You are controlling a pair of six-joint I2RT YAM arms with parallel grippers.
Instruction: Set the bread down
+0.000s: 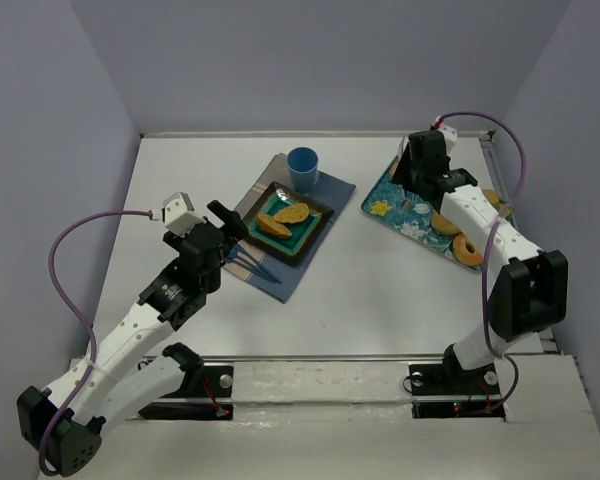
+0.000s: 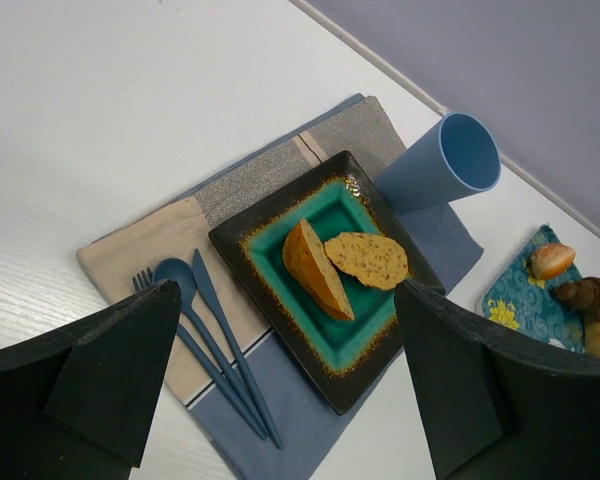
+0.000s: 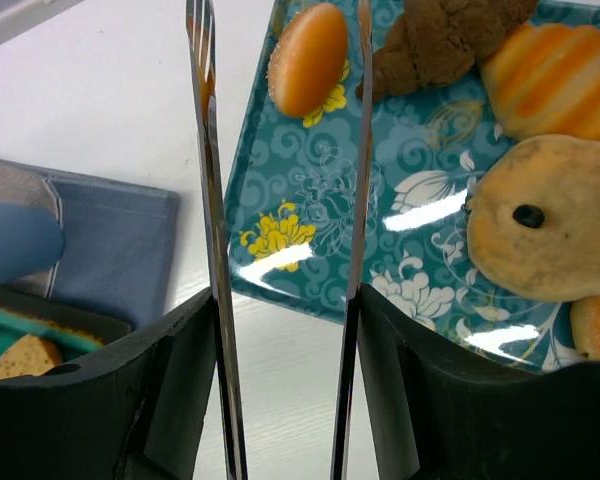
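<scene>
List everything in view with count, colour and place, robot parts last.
table: one, white, under everything
placemat: one, beige, grey and blue, left of centre
plate: one, black with teal centre, on the placemat
bread slices: two, golden brown, on the plate
cup: one, blue, on the placemat's far corner
cutlery: fork, spoon and knife, blue, on the placemat beside the plate
tray: one, teal with flowers, right of the placemat
pastries: at least five, orange to dark brown, on the tray
tongs: one pair, metal, in the right pincer, nothing between them
left pincer: black, open, empty, near the cutlery
right pincer: black, holding the tongs at the tray's edge
</scene>
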